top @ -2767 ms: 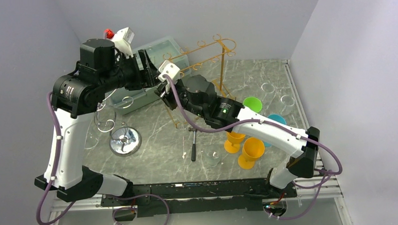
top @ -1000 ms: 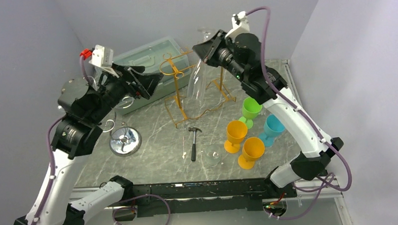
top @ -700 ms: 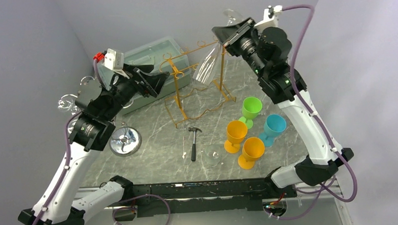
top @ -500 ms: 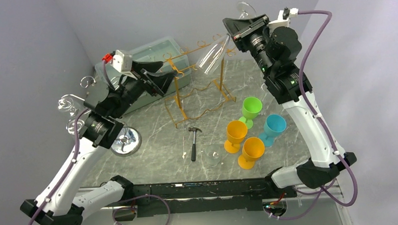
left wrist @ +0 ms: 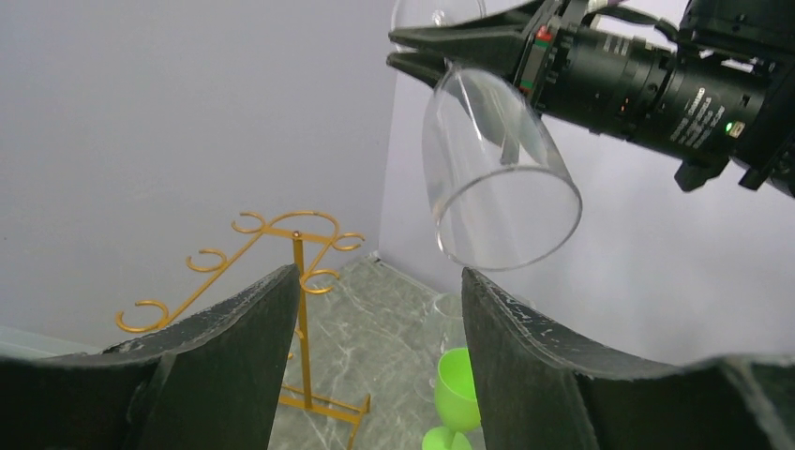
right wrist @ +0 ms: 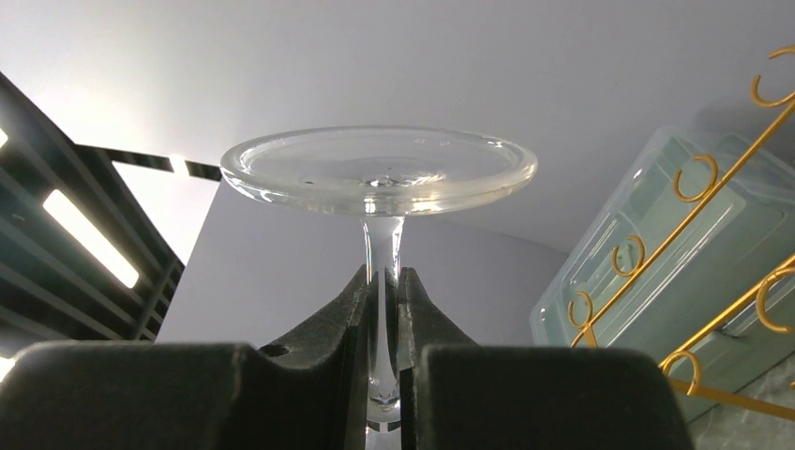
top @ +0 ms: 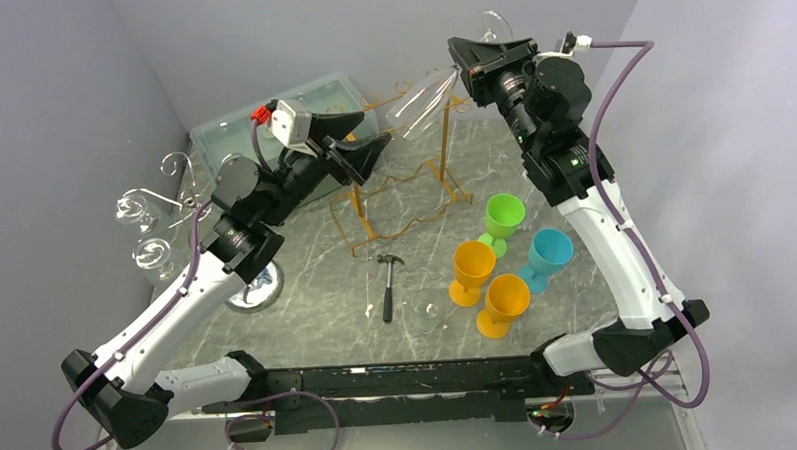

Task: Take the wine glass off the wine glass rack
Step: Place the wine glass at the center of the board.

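The clear wine glass (top: 422,88) is held in the air above the gold wire rack (top: 403,190), tilted, bowl down-left and foot (top: 491,26) up. My right gripper (top: 469,58) is shut on its stem; in the right wrist view the fingers (right wrist: 352,314) pinch the stem (right wrist: 382,272) below the round foot (right wrist: 380,169). My left gripper (top: 359,138) is open and empty, beside the rack's top. In the left wrist view (left wrist: 380,281) the glass bowl (left wrist: 497,183) hangs just above and apart from its open fingers, with the rack (left wrist: 296,253) behind.
A green cup (top: 504,214), two orange cups (top: 473,266) and a teal cup (top: 550,250) stand right of the rack. A hammer (top: 387,285) and a low clear glass (top: 425,312) lie in front. A pale bin (top: 256,125) sits back left, a shiny metal dish (top: 252,288) left.
My right gripper lifted the wine glass from the rack, up and to the back right. My left arm swung right, its open gripper now left of the glass bowl.
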`<action>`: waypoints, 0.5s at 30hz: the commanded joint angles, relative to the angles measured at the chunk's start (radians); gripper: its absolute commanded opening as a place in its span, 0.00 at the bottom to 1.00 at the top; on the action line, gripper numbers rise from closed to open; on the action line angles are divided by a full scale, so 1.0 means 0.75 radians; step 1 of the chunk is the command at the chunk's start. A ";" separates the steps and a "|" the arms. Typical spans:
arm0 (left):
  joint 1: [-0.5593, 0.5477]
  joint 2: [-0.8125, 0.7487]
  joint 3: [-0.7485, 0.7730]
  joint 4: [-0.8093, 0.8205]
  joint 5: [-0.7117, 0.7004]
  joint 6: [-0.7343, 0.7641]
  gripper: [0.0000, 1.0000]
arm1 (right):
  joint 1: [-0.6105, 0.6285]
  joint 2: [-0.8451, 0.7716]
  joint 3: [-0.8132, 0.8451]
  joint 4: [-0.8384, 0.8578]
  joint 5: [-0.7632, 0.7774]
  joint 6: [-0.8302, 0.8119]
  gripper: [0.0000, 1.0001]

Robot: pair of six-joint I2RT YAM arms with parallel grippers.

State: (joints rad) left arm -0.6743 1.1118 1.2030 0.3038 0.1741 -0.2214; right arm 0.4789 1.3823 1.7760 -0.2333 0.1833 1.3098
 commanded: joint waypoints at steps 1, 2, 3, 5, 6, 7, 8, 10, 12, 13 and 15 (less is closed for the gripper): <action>-0.006 0.015 0.005 0.181 -0.039 0.005 0.67 | -0.005 -0.004 -0.019 0.129 -0.012 0.068 0.00; -0.007 0.018 0.011 0.189 -0.037 -0.001 0.67 | -0.006 -0.002 -0.022 0.131 -0.015 0.069 0.00; -0.006 0.021 0.011 0.198 -0.038 -0.007 0.67 | -0.005 -0.003 -0.025 0.132 -0.018 0.071 0.00; -0.007 0.026 0.016 0.197 -0.035 -0.012 0.66 | -0.005 -0.011 -0.055 0.155 -0.018 0.082 0.00; -0.006 0.030 0.022 0.188 -0.033 -0.013 0.65 | -0.006 -0.016 -0.069 0.166 -0.016 0.086 0.00; -0.006 0.034 0.026 0.181 -0.032 -0.014 0.65 | -0.005 -0.020 -0.076 0.174 -0.015 0.089 0.00; -0.007 0.037 0.026 0.183 -0.033 -0.015 0.64 | -0.005 -0.021 -0.077 0.172 -0.015 0.092 0.00; -0.007 0.046 0.019 0.208 -0.048 -0.025 0.64 | -0.005 -0.022 -0.089 0.180 -0.015 0.103 0.00; -0.007 0.059 0.024 0.231 -0.047 -0.036 0.63 | -0.005 -0.025 -0.108 0.192 -0.020 0.121 0.00; -0.007 0.070 0.036 0.230 -0.037 -0.042 0.62 | -0.006 -0.024 -0.119 0.203 -0.027 0.130 0.00; -0.008 0.090 0.050 0.227 -0.042 -0.047 0.60 | -0.005 -0.030 -0.143 0.220 -0.039 0.155 0.00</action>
State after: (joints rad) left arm -0.6758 1.1572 1.2003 0.4156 0.1577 -0.2340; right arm 0.4782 1.3857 1.6852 -0.1703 0.1734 1.3758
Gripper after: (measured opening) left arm 0.612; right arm 0.125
